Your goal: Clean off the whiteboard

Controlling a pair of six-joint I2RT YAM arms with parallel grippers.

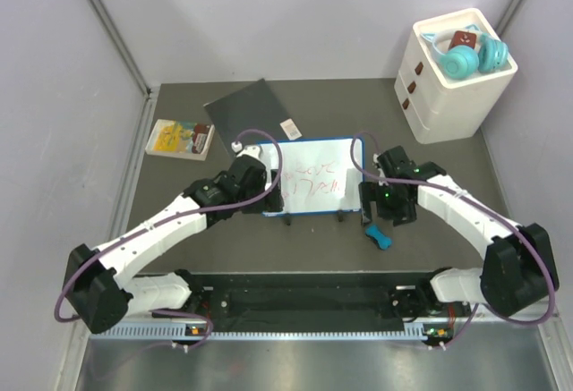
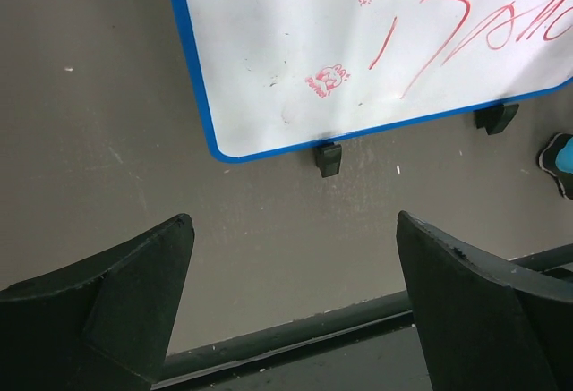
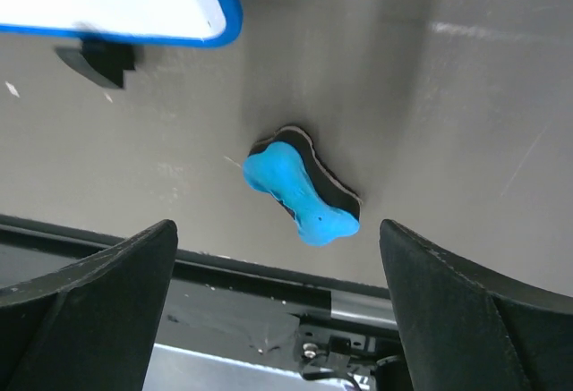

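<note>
The whiteboard (image 1: 309,176), white with a blue frame and red scribbles, stands on small black feet mid-table. In the left wrist view the whiteboard (image 2: 295,51) shows its near left corner and red marks. My left gripper (image 1: 271,190) hovers at the board's left edge, and the wrist view shows the left gripper (image 2: 293,221) open over bare table. A blue eraser with a black pad (image 1: 380,236) lies right of the board's front corner. My right gripper (image 1: 372,205) sits just above it. In the right wrist view the right gripper (image 3: 277,225) is open, with the eraser (image 3: 304,190) just beyond its fingertips.
A white drawer box (image 1: 448,96) holding teal headphones (image 1: 470,55) stands at the back right. A dark grey sheet (image 1: 246,109) and a small tag (image 1: 289,128) lie behind the board. A yellow packet (image 1: 179,138) sits at the left. A metal rail (image 1: 295,297) runs along the near edge.
</note>
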